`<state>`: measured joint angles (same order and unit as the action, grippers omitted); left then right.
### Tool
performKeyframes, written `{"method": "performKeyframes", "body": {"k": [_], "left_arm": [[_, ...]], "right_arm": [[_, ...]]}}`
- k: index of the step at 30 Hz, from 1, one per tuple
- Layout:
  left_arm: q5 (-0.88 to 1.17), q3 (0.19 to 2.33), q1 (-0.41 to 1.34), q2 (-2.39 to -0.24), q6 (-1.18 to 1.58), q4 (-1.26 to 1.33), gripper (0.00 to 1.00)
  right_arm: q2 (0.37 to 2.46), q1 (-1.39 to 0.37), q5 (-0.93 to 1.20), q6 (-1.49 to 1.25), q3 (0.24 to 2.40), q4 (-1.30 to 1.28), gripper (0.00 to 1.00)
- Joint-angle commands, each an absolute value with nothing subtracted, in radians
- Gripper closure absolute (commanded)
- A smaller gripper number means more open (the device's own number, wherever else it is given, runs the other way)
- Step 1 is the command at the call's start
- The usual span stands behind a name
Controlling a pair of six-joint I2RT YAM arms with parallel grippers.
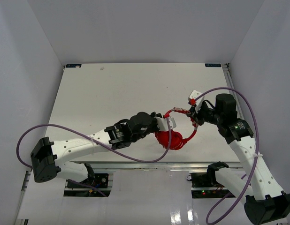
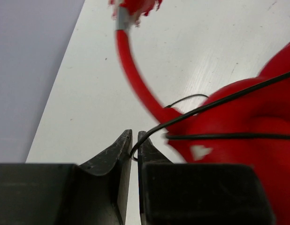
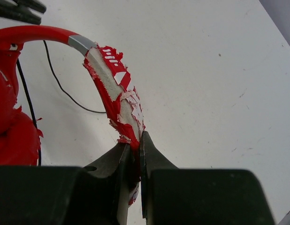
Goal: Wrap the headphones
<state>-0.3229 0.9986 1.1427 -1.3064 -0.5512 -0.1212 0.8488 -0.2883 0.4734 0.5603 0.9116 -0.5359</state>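
Note:
The red headphones lie near the table's front middle, ear cups together, the thin headband arching back to the right. My left gripper is shut on the thin dark cord, which runs from its fingertips across the red ear cup. My right gripper is shut on the peeling, padded top of the headband and holds it off the table. In the right wrist view the cord loops loosely over the table beside the ear cups.
The white table is walled in by pale panels on three sides. Purple robot cables arc over the front edge by each arm. A small white and red camera sits on the right gripper.

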Motion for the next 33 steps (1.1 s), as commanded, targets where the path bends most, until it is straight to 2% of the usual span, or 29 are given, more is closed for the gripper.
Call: {"method": "performKeyframes", "body": {"k": [1, 8, 18, 27, 33], "left_arm": [[-0.25, 0.918, 1.072, -1.193, -0.48, 0.072, 0.75], [-0.111, 0.773, 1.016, -1.154, -0.335, 0.258, 0.65], [-0.013, 0.608, 1.014, -1.231, -0.191, 0.55, 0.6], [-0.077, 0.529, 0.991, -1.226, -0.124, 0.634, 0.38], [-0.131, 0.408, 0.934, -1.074, 0.032, 0.655, 0.15]], "right_arm": [[0.828, -0.279, 0.63, 0.558, 0.963, -0.607, 0.92], [0.852, -0.252, 0.75, 0.467, 1.01, -0.612, 0.92], [0.892, -0.179, 0.878, 0.334, 1.132, -0.613, 0.92], [0.93, -0.126, 0.894, 0.249, 1.195, -0.611, 0.92], [0.951, -0.098, 0.913, 0.201, 1.212, -0.6, 0.92]]}}
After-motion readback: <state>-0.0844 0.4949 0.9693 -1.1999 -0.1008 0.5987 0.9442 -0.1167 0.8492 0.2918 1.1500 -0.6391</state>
